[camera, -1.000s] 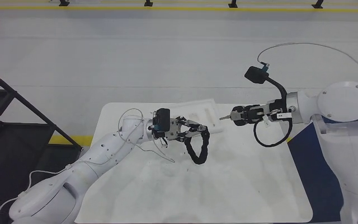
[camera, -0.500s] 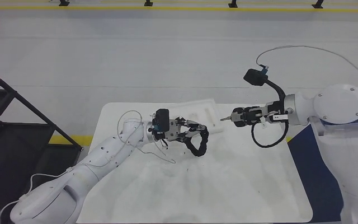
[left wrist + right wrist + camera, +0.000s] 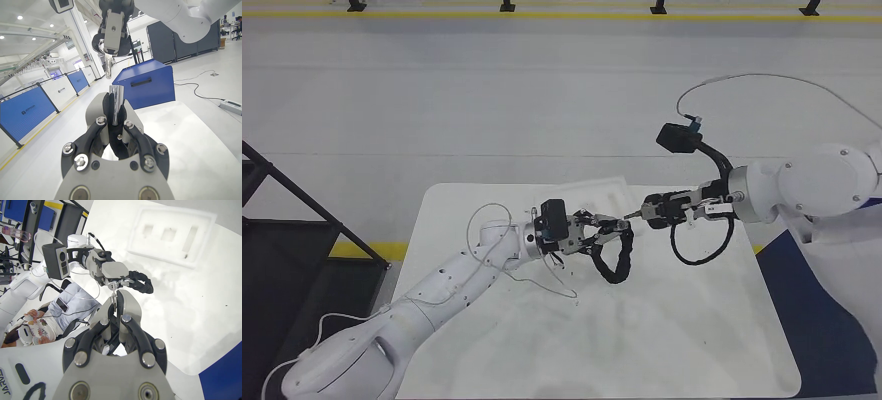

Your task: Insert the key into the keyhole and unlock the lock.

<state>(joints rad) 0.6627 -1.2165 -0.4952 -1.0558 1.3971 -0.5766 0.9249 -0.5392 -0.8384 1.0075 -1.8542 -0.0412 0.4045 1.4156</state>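
Above the table's [image 3: 692, 330] middle, the key [image 3: 108, 66] points at the lock's [image 3: 116, 98] chrome end, just short of it and not yet in. The right gripper [image 3: 111, 51] is clenched on the key's head. The left gripper [image 3: 113, 106] clamps the lock, whose black cable loop [image 3: 620, 262] sticks out beside it. A white foam tray [image 3: 587, 195] lies nearby.

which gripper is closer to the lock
Left. The left gripper is shut on the lock; the right gripper holds the key just off its end, with a gap.
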